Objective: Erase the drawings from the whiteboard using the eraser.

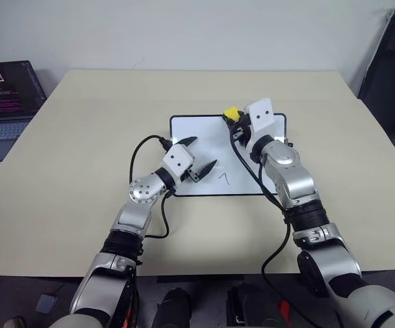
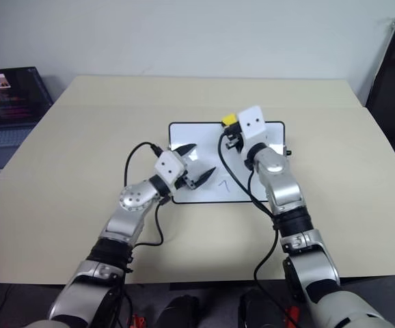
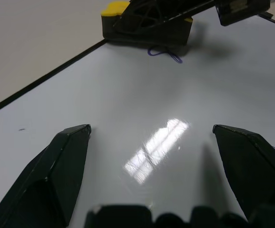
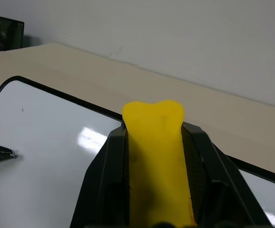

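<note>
From my remote seat, I see the right pincer (image 1: 233, 120) clamped on the yellow eraser (image 1: 231, 112), which juts out past the black fingers (image 4: 106, 190) over the far edge of the whiteboard (image 1: 204, 147). The whiteboard lies flat at the middle of the beige surface (image 1: 81, 137). My left pincer (image 1: 199, 156) hangs wide and holds nothing above the board's near left part, well apart from the eraser. One small blue-purple drawing (image 1: 225, 178), a hook-like stroke, sits on the board near its front edge, just beside the left pincer's nearer finger and between the two arms. A laptop (image 1: 3, 102) stands off the surface's far left corner.
</note>
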Motion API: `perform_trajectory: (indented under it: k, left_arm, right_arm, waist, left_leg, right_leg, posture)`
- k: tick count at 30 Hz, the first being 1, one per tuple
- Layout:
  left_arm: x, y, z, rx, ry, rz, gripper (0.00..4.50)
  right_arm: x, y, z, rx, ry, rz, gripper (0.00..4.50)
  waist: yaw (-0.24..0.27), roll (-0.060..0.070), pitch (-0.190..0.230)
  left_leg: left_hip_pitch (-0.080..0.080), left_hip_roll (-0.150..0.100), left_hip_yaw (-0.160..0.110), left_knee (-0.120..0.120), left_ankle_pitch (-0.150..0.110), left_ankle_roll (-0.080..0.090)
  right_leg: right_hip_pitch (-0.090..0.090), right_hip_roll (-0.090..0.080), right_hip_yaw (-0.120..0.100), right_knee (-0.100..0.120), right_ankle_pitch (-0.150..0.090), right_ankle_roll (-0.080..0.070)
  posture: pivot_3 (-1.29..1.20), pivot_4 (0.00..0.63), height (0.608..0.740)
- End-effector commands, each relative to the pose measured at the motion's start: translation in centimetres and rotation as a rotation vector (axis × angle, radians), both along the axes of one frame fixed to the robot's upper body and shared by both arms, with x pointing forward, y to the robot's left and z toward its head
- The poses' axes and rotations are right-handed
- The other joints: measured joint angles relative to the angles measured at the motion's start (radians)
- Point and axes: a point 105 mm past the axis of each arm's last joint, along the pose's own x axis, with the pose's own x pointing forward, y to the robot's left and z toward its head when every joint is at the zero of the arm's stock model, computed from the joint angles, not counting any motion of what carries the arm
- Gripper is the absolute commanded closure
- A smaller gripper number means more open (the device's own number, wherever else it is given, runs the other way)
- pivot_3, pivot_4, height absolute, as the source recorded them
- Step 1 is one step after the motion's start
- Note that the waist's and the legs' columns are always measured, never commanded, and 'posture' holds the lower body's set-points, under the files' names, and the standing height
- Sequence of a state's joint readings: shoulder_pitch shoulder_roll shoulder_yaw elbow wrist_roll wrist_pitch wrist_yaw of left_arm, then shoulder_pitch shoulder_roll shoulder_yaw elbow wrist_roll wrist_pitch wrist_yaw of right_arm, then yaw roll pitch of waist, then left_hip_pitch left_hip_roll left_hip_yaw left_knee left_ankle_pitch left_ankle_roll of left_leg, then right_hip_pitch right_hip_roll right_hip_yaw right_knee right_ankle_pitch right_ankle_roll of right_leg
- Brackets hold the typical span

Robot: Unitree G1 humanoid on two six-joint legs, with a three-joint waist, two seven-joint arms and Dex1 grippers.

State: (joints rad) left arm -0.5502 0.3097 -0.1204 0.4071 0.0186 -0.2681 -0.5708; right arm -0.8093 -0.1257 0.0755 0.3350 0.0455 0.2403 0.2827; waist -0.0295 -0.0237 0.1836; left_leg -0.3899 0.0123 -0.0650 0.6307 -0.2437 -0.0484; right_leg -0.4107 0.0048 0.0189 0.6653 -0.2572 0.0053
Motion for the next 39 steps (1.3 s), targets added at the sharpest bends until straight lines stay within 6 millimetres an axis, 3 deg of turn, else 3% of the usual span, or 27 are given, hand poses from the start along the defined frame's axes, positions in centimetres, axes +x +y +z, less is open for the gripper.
perform_trajectory:
  k: [1, 9, 19, 30, 34, 39]
  left_arm:
    - [-0.2, 0.0, 1.7, -0.015, -0.060, -0.007, 0.00]
    - [-0.1, -0.4, 1.6, -0.016, -0.055, -0.016, 0.00]
    - [-0.1, -0.5, 1.6, -0.012, -0.052, -0.024, 0.00]
    - [-0.3, -0.6, 1.3, -0.014, -0.040, -0.029, 0.00]
    - [-0.3, -0.7, 1.3, -0.016, -0.038, -0.032, 0.00]
    - [-0.2, -1.0, 1.3, -0.016, -0.037, -0.040, 0.00]
  right_arm:
    - [-0.1, -0.5, -0.4, -0.018, 0.008, -0.015, 3.35]
    - [-1.2, -0.8, -1.4, -0.013, 0.035, -0.022, 3.35]
    - [-2.6, -0.3, -4.2, -0.050, 0.140, -0.008, 3.35]
    - [-3.7, -2.5, -6.0, -0.094, 0.199, -0.044, 3.35]
    - [-3.9, -3.0, -5.9, -0.095, 0.191, -0.055, 3.35]
    - [-3.5, -2.1, -2.8, -0.022, 0.063, -0.039, 3.35]
  waist:
    - [0.000, 0.000, 0.000]
    - [0.000, 0.000, 0.000]
    - [-0.001, 0.000, 0.000]
    - [0.000, 0.000, 0.000]
    - [0.000, 0.000, 0.000]
    - [0.000, 0.000, 0.000]
  left_leg:
    - [0.000, 0.000, 0.000, 0.000, 0.000, 0.000]
    - [0.000, 0.000, -0.001, 0.000, 0.000, 0.000]
    - [0.004, 0.000, 0.000, 0.001, 0.000, 0.000]
    - [0.007, 0.000, 0.000, 0.002, 0.001, 0.001]
    - [0.007, 0.000, 0.000, 0.003, 0.001, 0.001]
    - [0.007, 0.000, 0.000, 0.003, 0.001, 0.001]
  right_leg:
    - [0.000, 0.000, 0.000, 0.000, 0.000, 0.000]
    - [0.000, 0.000, 0.000, 0.000, 0.000, 0.000]
    - [0.002, 0.002, 0.000, 0.001, 0.001, -0.001]
    - [0.006, 0.002, 0.000, 0.002, -0.002, 0.003]
    - [0.006, 0.002, 0.000, 0.002, -0.002, 0.003]
    - [0.006, 0.002, 0.000, 0.002, -0.002, 0.003]
  posture:
    - [0.00, 0.150, 0.740]
    - [0.00, 0.150, 0.740]
    - [0.00, 0.150, 0.740]
    - [0.00, 0.150, 0.740]
    - [0.00, 0.150, 0.740]
    - [0.00, 0.150, 0.740]
